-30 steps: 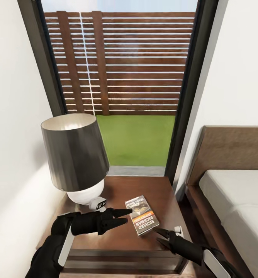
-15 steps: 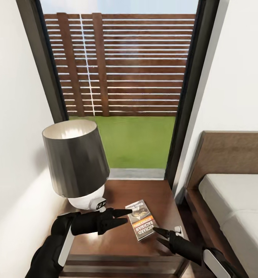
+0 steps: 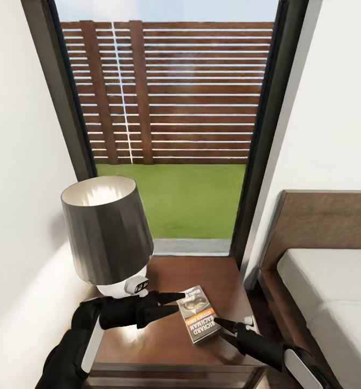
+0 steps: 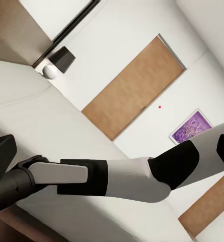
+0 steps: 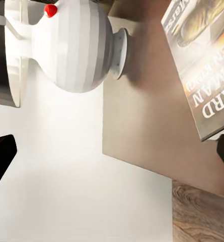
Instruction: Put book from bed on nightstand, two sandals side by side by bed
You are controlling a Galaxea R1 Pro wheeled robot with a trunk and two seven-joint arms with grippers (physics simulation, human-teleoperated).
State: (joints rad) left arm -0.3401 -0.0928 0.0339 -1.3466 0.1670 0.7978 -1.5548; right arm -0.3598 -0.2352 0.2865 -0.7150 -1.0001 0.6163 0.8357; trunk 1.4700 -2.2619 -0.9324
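Lamp [image 3: 107, 237] crowds the nightstand [image 3: 164, 335] (left side); beside the book [image 3: 198, 321] lies bare top.

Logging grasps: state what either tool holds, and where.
Nothing is held. The book lies flat on the nightstand; the right tool is open beside its corner.

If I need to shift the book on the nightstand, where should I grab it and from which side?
The book lies flat, cover up, on the nightstand, so only its thin edges offer a hold. Pinch across its short near end, probably coming from the front with the right hand, whose tips already sit at that corner. The lamp and left hand crowd its other side.
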